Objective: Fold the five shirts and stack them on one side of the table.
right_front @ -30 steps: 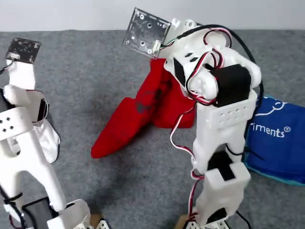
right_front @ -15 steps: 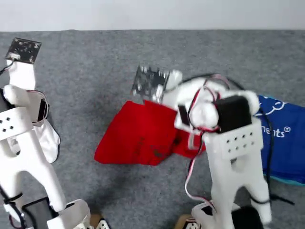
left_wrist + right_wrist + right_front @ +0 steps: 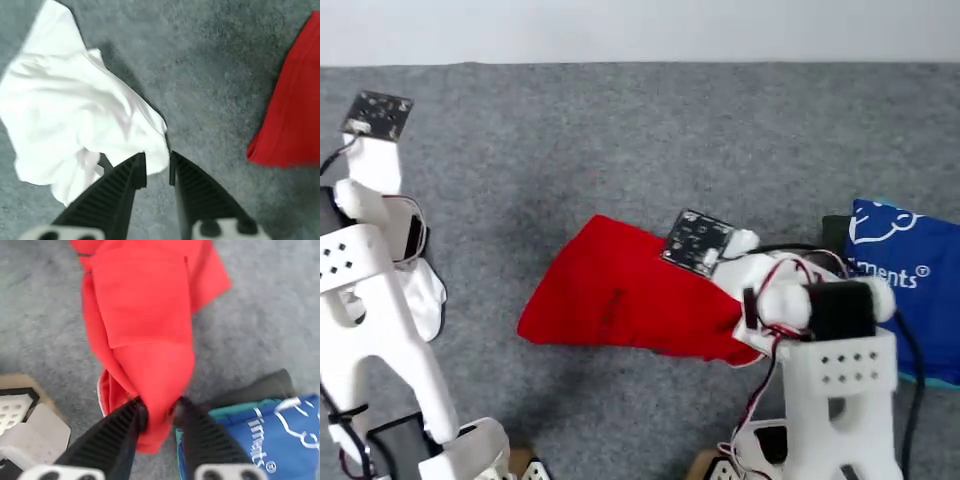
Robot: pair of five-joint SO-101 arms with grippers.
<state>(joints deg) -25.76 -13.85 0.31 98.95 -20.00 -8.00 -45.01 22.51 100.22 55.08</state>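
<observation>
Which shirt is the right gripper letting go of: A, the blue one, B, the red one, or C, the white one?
B: in the right wrist view the right gripper is letting go of a bunched fold of the red shirt, and the blue shirt lies beside it.

Middle shirt (image 3: 620, 300) between left shirt (image 3: 433, 297) and shirt stack (image 3: 910, 300), possibly touching stack.

— We see soft, matt cloth in the red shirt (image 3: 620, 300) and the white shirt (image 3: 75, 115).
— We find the table (image 3: 620, 150) rough, grey, felt-like; the left gripper (image 3: 157, 162) is ribbed matt black plastic, its arm (image 3: 370, 310) smooth white plastic.
</observation>
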